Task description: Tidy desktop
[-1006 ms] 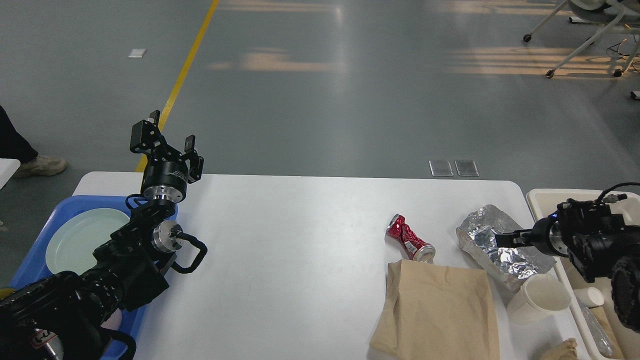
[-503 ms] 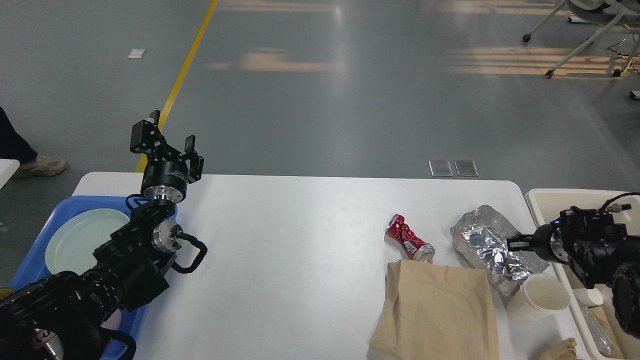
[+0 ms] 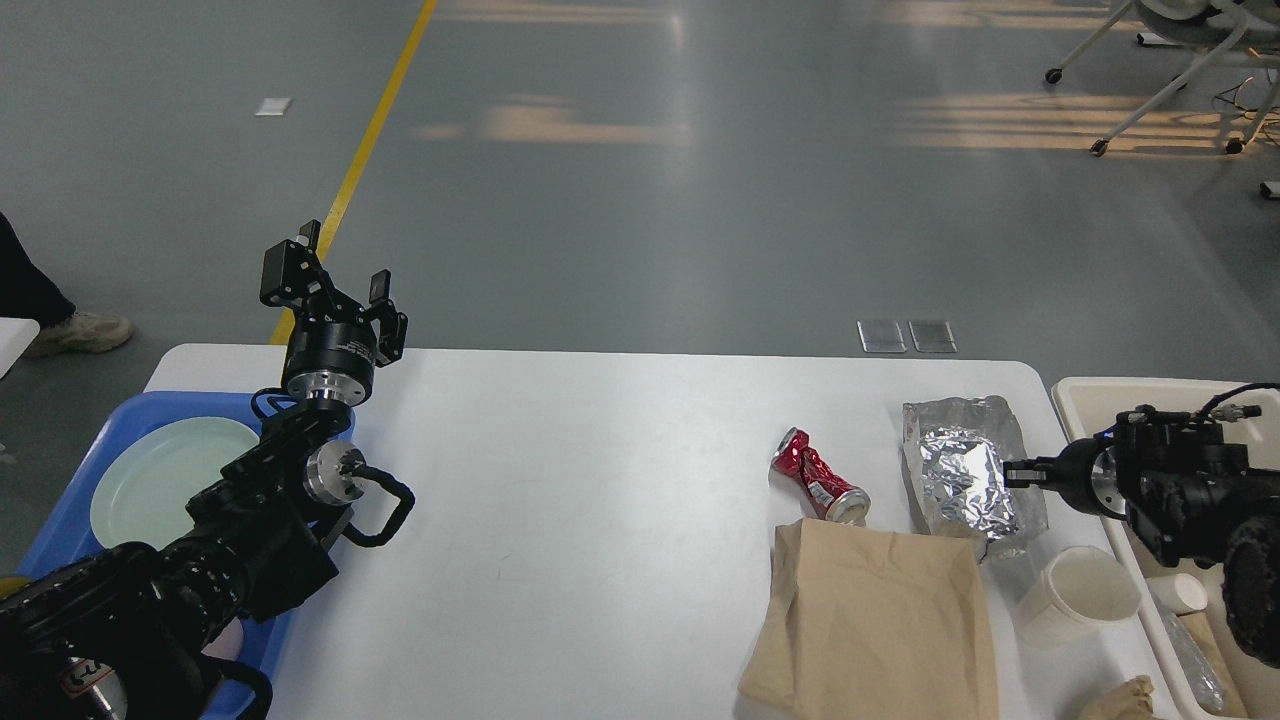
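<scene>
Desk (image 3: 600,520), white and wide, is filling the lower part of the head view and carrying a cluster of litter on its right side. A crushed red can (image 3: 820,476) is lying near the middle right, its near end touching the top edge of a brown paper bag (image 3: 870,620) that is lying flat at the front. Just right of the can, a crumpled foil wrapper (image 3: 965,475) is lying on the desk, and a white paper cup (image 3: 1078,597) is standing upright just in front of it, between the bag and a beige bin (image 3: 1085,400) at the right edge. A blue tray (image 3: 100,440) holding a pale plate (image 3: 160,475) is sitting at the left edge.

The right hand (image 3: 1018,473) is reaching in from over the bin, its dark tips meeting the foil's right edge; whether it is clenched on the foil I cannot tell. The left hand (image 3: 335,270) is standing raised above the desk's far left corner, its 2 fingers spread apart and holding nothing.

Compared with 0.5 s ago, the foil is lying turned more upright and closer to the far edge, clear of the cup, and the right hand is sitting slightly higher in the view. The left arm, can, bag and cup are showing no change.
</scene>
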`<action>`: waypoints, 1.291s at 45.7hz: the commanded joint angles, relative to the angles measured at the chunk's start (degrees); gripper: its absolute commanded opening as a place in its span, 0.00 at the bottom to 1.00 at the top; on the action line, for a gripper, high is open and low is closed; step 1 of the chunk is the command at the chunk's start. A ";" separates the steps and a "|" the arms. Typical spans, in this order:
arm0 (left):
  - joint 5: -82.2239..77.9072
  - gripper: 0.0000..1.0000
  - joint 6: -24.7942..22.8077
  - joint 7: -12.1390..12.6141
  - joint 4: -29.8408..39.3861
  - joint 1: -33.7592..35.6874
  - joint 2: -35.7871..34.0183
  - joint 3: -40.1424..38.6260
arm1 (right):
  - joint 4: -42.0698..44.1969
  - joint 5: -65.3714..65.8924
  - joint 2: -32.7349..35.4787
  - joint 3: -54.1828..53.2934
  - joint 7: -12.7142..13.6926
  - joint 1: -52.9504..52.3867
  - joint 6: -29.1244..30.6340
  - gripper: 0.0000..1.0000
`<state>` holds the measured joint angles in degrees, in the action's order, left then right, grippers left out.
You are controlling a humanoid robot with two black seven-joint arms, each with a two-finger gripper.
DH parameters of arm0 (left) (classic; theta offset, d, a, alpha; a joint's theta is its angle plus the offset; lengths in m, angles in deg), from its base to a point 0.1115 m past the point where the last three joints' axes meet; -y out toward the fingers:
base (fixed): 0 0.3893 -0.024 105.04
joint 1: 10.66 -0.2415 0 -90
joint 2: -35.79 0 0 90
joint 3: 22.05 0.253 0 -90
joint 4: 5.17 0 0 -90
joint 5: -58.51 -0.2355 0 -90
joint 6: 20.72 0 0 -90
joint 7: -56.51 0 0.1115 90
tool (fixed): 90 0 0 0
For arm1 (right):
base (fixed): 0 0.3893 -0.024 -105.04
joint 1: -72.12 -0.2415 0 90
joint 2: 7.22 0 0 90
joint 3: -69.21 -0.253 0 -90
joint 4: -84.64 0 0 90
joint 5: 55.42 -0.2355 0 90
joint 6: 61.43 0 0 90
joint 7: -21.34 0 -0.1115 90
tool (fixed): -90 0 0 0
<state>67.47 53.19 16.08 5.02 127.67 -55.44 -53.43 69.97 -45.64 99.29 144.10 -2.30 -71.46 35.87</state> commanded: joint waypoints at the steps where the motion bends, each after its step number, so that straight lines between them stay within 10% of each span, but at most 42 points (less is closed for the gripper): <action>1: 0.00 0.96 0.00 0.00 0.00 0.00 0.00 0.00 | -0.35 -0.02 -0.16 -2.11 0.00 -1.08 0.43 0.00; 40: 0.00 0.96 0.00 0.00 0.00 0.00 0.00 0.00 | -12.39 1.47 7.12 5.97 -0.18 -46.94 44.10 0.00; 59: 0.00 0.96 0.00 0.00 0.00 0.00 0.00 0.00 | -11.60 5.60 14.24 13.09 -0.09 -53.82 45.35 0.00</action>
<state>67.47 53.19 16.08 5.03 127.68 -55.44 -53.40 58.19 -40.92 110.47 155.99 -2.46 -126.27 82.18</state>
